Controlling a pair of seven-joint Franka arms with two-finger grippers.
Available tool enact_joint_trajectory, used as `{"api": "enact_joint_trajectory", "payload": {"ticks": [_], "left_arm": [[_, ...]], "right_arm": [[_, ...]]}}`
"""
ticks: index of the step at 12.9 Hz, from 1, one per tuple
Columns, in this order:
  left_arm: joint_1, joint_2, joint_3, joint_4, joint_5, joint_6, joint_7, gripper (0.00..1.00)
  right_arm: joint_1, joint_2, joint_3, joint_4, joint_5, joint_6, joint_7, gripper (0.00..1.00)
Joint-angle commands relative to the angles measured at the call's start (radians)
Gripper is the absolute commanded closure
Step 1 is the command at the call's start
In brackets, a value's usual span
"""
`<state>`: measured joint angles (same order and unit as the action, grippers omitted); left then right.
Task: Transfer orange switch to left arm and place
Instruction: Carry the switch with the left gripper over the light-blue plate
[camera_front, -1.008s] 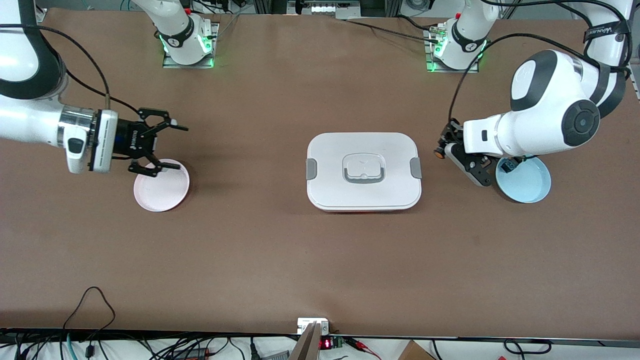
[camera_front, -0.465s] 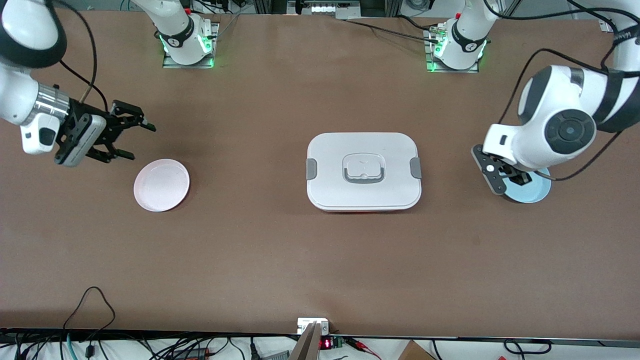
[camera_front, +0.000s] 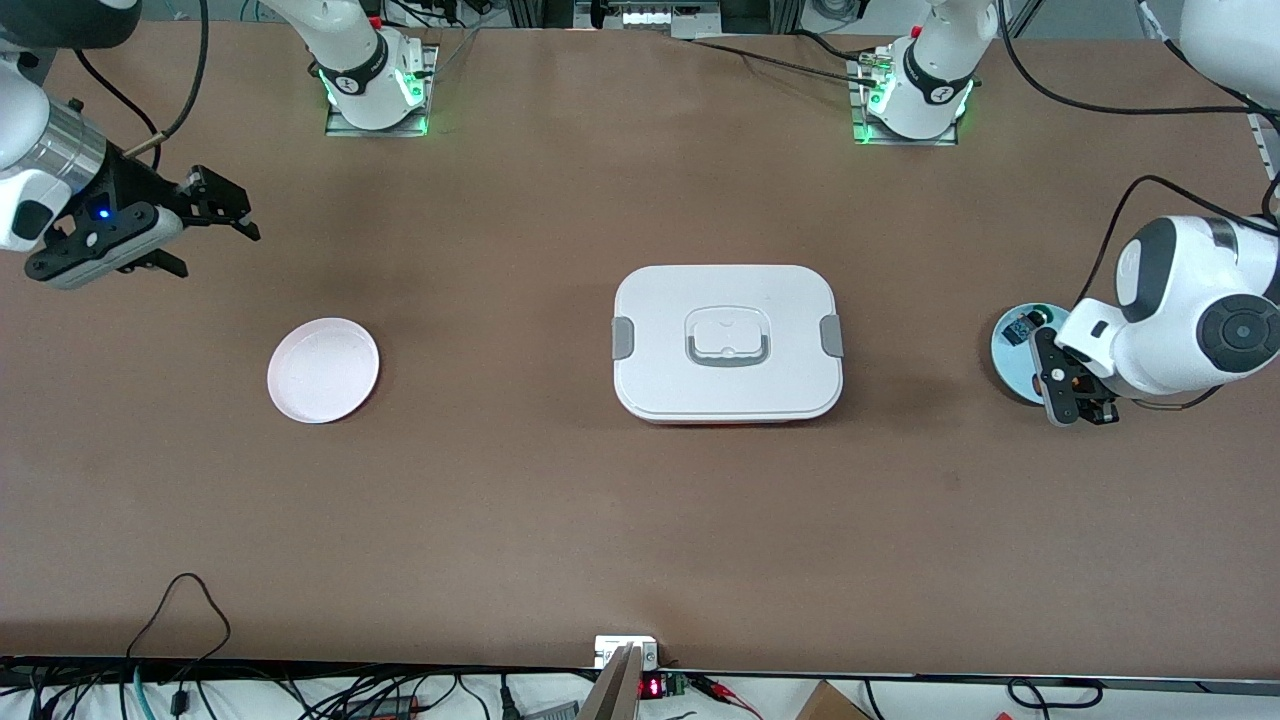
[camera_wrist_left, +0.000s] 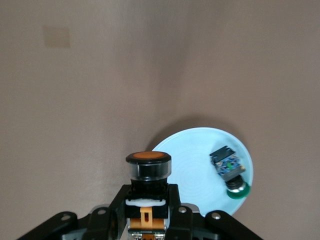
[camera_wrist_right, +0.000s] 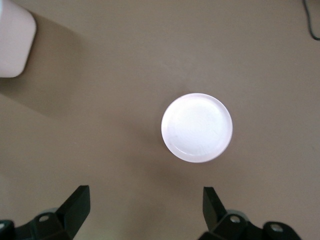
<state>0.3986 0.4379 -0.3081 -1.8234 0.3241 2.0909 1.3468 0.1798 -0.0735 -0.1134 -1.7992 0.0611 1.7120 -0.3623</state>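
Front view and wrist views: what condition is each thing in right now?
Orange switch: gripped, lifted.
Left gripper: shut on the switch, over the blue plate's edge.
Right gripper: open, empty.
Box: lid on.
Blue plate: holds a green-capped part.
Pink plate: empty.

Table (camera_front: 560, 520): matt brown, paper-like sheet, smooth. Box (camera_front: 728, 342): white plastic, satin sheen, grey plastic clips. Pink plate (camera_front: 323, 370): smooth, slightly glossy, looks plastic. Blue plate (camera_wrist_left: 200, 170): smooth with faint concentric rings, soft gloss. Switch (camera_wrist_left: 148, 172): black plastic body, glossy rim, matt orange cap. Small part (camera_wrist_left: 229, 167): blue circuit-board face, shiny green cap. Arms (camera_front: 1180, 310): glossy white shells, black bands; right wrist has a brushed metal ring. Grippers: matt black.
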Motion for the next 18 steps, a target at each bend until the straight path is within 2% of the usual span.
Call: {"api": "enact_joint_trajectory", "payload": {"ticks": [1, 4, 6, 10, 14, 16, 17, 18], "left_arm": [[0.081, 0.033, -0.014, -0.047, 0.026, 0.122, 0.095, 0.85], [0.126, 0.084, -0.016, -0.048, 0.026, 0.156, 0.144, 0.86], [0.131, 0.104, -0.016, -0.048, 0.026, 0.156, 0.144, 0.86], [0.146, 0.134, -0.016, -0.050, 0.026, 0.158, 0.144, 0.86], [0.160, 0.139, -0.014, -0.077, 0.026, 0.198, 0.146, 0.82], [0.161, 0.136, -0.014, -0.077, 0.026, 0.198, 0.146, 0.72], [0.163, 0.134, -0.016, -0.077, 0.026, 0.196, 0.147, 0.58], [0.180, 0.133, -0.017, -0.077, 0.026, 0.192, 0.156, 0.16]], "right_arm": [[0.021, 0.018, -0.005, 0.069, -0.050, -0.066, 0.112, 0.00], [0.010, 0.067, 0.021, 0.152, -0.050, -0.106, 0.200, 0.00], [-0.008, 0.096, 0.023, 0.146, -0.052, -0.077, 0.204, 0.00], [-0.080, 0.098, 0.084, 0.139, -0.052, -0.054, 0.192, 0.00], [-0.072, 0.104, 0.087, 0.152, -0.055, -0.061, 0.204, 0.00], [-0.068, 0.104, 0.089, 0.150, -0.055, -0.065, 0.220, 0.00], [-0.063, 0.104, 0.089, 0.152, -0.057, -0.063, 0.226, 0.00], [-0.062, 0.104, 0.089, 0.152, -0.067, -0.057, 0.226, 0.00]]}}
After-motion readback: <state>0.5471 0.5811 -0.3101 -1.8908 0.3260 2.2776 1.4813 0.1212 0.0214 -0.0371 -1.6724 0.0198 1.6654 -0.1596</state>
